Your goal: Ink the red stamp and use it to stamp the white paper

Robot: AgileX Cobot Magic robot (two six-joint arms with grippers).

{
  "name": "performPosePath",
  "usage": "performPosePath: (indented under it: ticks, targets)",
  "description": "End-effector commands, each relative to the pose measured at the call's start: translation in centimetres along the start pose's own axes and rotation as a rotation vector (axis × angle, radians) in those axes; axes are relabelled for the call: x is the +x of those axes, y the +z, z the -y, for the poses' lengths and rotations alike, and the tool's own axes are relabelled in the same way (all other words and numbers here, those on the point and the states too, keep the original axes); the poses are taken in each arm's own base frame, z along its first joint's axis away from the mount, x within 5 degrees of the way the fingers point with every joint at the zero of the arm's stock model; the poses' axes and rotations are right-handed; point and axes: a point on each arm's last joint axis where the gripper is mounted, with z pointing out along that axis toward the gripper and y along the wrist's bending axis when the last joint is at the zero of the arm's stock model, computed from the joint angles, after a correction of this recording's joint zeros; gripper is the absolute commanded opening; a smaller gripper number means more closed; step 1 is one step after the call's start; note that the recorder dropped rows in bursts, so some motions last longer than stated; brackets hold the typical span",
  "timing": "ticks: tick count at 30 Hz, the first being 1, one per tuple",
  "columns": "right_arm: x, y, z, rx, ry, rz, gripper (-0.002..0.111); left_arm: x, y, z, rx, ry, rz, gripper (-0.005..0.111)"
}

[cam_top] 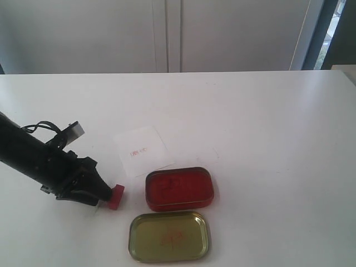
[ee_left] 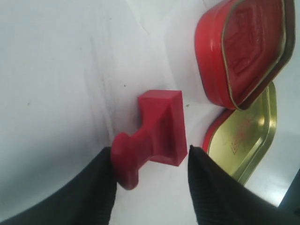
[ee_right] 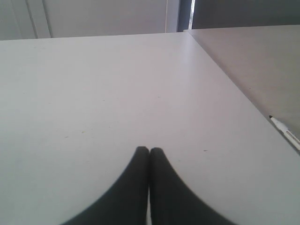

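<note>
The red stamp point(cam_top: 115, 196) lies on its side on the white table, left of the tins. In the left wrist view the red stamp point(ee_left: 159, 133) points its knob toward one finger point(ee_left: 101, 187) and seems to touch it; the other finger point(ee_left: 211, 187) stands clear of the block. My left gripper point(ee_left: 150, 150) is open around the knob end, and the left gripper point(cam_top: 105, 194) comes in low from the left. The white paper point(cam_top: 142, 150), with a small red mark, lies flat behind the stamp. My right gripper point(ee_right: 149, 150) is shut over bare table.
An open red tin with its red ink pad point(cam_top: 179, 188) point(ee_left: 239, 47) sits right of the stamp. Its gold lid point(cam_top: 169, 236) point(ee_left: 248, 136) lies in front, near the table's front edge. A pen point(ee_right: 286, 133) rests on a neighbouring table surface.
</note>
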Motion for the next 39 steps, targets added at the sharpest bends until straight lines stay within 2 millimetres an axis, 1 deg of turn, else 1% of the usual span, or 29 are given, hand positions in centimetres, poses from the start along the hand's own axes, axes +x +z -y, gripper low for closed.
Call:
performPosePath:
  ticks: [1,6,10,12,19,21,22,23,25,26,28,29,39]
  targets:
    - [0.0,0.0,0.0,-0.003,-0.010,0.014,0.000,0.2,0.0,0.1,0.015,-0.011,-0.011,0.052]
    - [0.0,0.0,0.0,-0.003,-0.010,0.014,0.000,0.5,-0.5,0.2,-0.026,0.016,-0.044,0.052]
    - [0.0,0.0,0.0,-0.003,-0.010,0.014,0.000,0.3,-1.4,0.4,-0.092,0.035,-0.017,0.051]
    - [0.0,0.0,0.0,-0.003,-0.010,0.014,0.000,0.2,-1.6,0.4,-0.112,0.036,-0.030,0.051]
    - [0.0,0.0,0.0,-0.004,-0.008,0.014,0.000,0.4,-1.6,0.3,-0.127,0.040,-0.048,0.050]
    - [0.0,0.0,0.0,-0.004,-0.008,0.014,0.000,0.4,-1.6,0.3,-0.125,0.041,-0.049,0.041]
    - [0.0,0.0,0.0,-0.004,-0.008,0.014,0.000,0.4,-1.8,0.5,-0.123,0.045,-0.047,0.032]
    - [0.0,0.0,0.0,-0.004,-0.008,0.014,0.000,0.4,-1.9,0.6,-0.124,0.049,-0.044,0.027]
    - [0.0,0.0,0.0,-0.004,-0.008,0.014,0.000,0.4,-2.2,0.9,-0.122,0.057,-0.038,0.017]
    - [0.0,0.0,0.0,-0.004,-0.008,0.014,0.000,0.4,-2.3,1.1,-0.119,0.060,-0.037,0.014]
    - [0.0,0.0,0.0,-0.004,-0.008,0.014,0.000,0.4,-2.6,1.5,-0.118,0.071,-0.028,0.003]
    - [0.0,0.0,0.0,-0.004,-0.008,0.014,0.000,0.4,-2.9,1.8,-0.120,0.078,-0.018,0.000]
    - [0.0,0.0,0.0,-0.003,-0.010,0.014,0.000,0.3,-3.7,2.5,-0.127,0.056,0.011,0.000]
